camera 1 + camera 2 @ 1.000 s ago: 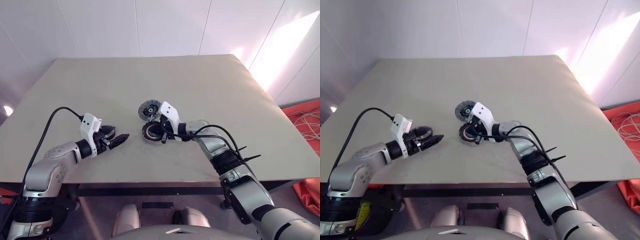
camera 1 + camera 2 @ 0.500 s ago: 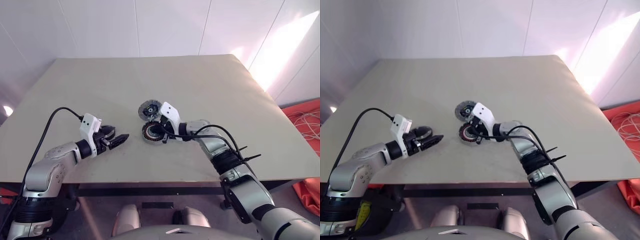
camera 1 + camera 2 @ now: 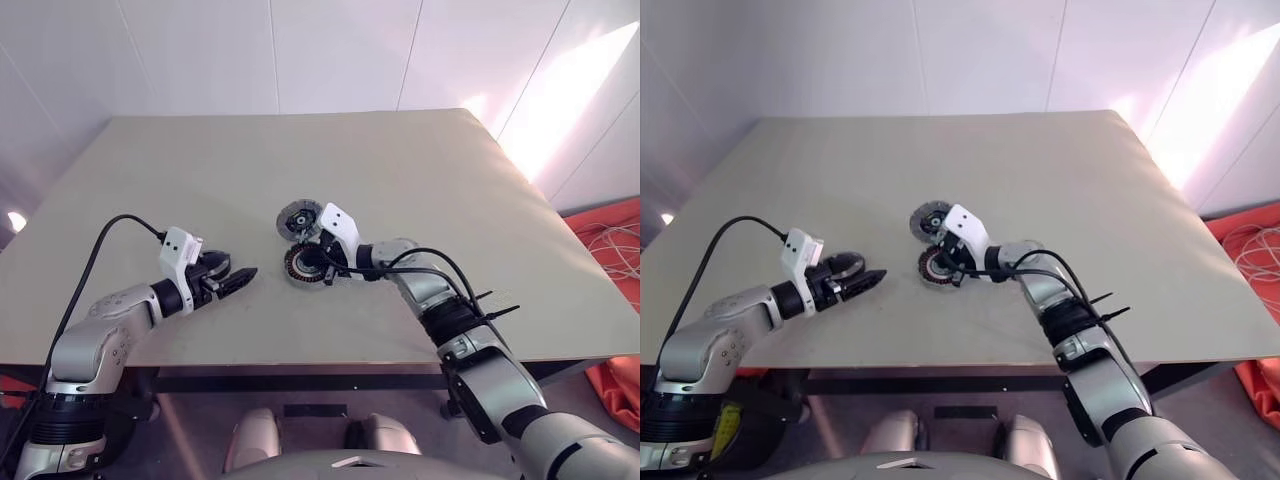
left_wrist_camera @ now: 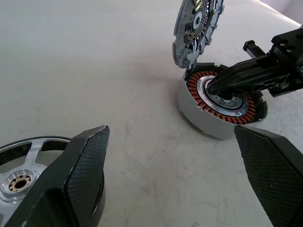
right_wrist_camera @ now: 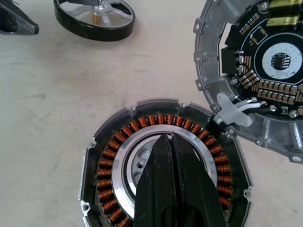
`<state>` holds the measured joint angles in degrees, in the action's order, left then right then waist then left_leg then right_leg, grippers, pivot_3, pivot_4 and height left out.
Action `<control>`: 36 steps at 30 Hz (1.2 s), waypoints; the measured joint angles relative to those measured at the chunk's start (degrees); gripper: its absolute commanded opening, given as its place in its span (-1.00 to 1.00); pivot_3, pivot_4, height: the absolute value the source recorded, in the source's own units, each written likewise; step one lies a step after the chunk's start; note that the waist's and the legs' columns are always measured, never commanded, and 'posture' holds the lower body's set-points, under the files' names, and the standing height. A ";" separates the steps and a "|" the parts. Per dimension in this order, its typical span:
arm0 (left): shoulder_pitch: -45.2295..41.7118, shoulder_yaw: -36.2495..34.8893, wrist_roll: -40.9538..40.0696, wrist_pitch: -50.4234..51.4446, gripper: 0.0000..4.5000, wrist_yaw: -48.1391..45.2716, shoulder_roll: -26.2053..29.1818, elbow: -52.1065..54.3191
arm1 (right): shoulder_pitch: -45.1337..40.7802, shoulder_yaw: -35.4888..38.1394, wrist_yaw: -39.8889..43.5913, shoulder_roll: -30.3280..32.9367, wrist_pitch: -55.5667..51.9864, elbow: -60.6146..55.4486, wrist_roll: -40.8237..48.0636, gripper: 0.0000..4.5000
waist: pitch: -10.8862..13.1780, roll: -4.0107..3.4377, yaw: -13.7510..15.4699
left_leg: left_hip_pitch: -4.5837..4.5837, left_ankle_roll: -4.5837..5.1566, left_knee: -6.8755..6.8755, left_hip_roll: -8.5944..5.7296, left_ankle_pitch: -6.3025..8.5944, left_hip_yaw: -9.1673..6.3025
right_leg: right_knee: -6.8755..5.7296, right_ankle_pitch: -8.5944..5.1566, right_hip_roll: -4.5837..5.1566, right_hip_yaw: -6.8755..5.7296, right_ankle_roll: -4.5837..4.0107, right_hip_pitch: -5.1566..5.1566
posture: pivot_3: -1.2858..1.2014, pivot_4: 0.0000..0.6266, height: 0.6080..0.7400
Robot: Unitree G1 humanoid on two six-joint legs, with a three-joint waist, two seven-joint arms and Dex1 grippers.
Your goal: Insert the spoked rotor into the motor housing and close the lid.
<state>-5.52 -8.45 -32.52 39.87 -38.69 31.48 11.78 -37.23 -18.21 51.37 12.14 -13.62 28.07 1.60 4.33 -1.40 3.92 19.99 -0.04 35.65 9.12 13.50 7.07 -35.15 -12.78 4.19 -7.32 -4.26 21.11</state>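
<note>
- On the pale table (image 3: pixel 420 170), seen from the head cameras, the scene matches the one of a second ago. Both arms sit where they were and no part has changed place.
- The left gripper (image 3: pixel 238 268) hovers low over the near left part of the table, well apart from the motor housing and lid. Its jaws are spread as wide as before.
- The right gripper (image 3: pixel 318 270) reaches in from the right, with its tip down on the middle of the motor housing (image 3: pixel 287 268). Its two black fingers are pressed together and hold nothing.
- The lid (image 3: pixel 297 218) stands tilted up just behind the housing, joined to it at the edge and still open.
- From the left wrist, the two wide-set fingers (image 4: pixel 85 179) frame the view. A black-rimmed wheel with silver spokes (image 4: pixel 28 158) lies flat on the table just beside one of them, partly hidden behind it. I cannot tell whether they touch.
- Farther off in that view, the stator (image 4: pixel 246 113) lies inside the grey housing, with its copper-brown coils ringing a shiny hub. The right gripper's closed tip rests on that hub.
- The lid rises almost upright at the housing's far rim, with its inner face of small parts turned toward the camera.
- From the right wrist, the closed fingers point straight at the stator's silver centre. The stator fills the housing evenly, and a small grey hinge tab links the housing to the open lid beside it.
- The silver-spoked wheel lies beyond, with the left gripper's fingertip near it.
</note>
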 measured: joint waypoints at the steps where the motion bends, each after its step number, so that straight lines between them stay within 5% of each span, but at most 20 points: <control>1: 0.00 0.00 -0.05 0.07 1.00 0.00 0.00 0.00 | 0.00 0.00 -0.29 -0.04 0.58 0.33 -0.17 -0.98 | 0.00 0.00 0.00 | 0.00 0.00 0.00 0.00 0.00 0.00 | 0.00 0.00 0.00 0.00 0.00 0.00 | 0.03 -1.00 1.00; 10: 0.18 -2.35 -2.60 4.40 1.00 0.44 0.91 0.19 | 0.14 1.16 -0.52 1.68 1.85 0.14 0.12 -0.98 | 0.01 0.00 0.02 | 0.00 0.01 0.00 -0.01 0.00 0.01 | -0.06 0.00 0.00 0.03 0.00 0.04 | 0.03 -1.00 1.00; 21: 10.53 -16.22 -11.45 9.58 1.00 1.89 1.91 2.74 | 3.29 7.86 2.70 11.86 -4.47 -14.67 4.22 -0.98 | 0.00 0.04 0.02 | -0.03 0.10 -0.22 -0.07 0.05 0.09 | 0.05 -0.02 0.00 0.12 0.00 0.08 | 0.03 -1.00 1.00; 36: 7.88 -24.89 -28.02 20.17 1.00 19.31 -7.71 -5.49 | 4.62 9.72 3.55 15.31 -9.28 -20.50 7.51 -0.98 | -0.05 0.16 0.12 | -0.21 0.08 -0.29 -0.08 0.03 0.09 | 0.09 -0.21 -0.04 0.16 0.35 -0.06 | 0.03 -1.00 1.00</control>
<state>2.36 -33.34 -60.55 60.04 -19.38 23.77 6.29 -32.61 -8.49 54.92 27.45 -22.90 7.57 9.11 4.28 -1.24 4.04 19.78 0.04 35.35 9.04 13.53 7.17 -35.05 -12.99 4.15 -7.16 -3.90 21.05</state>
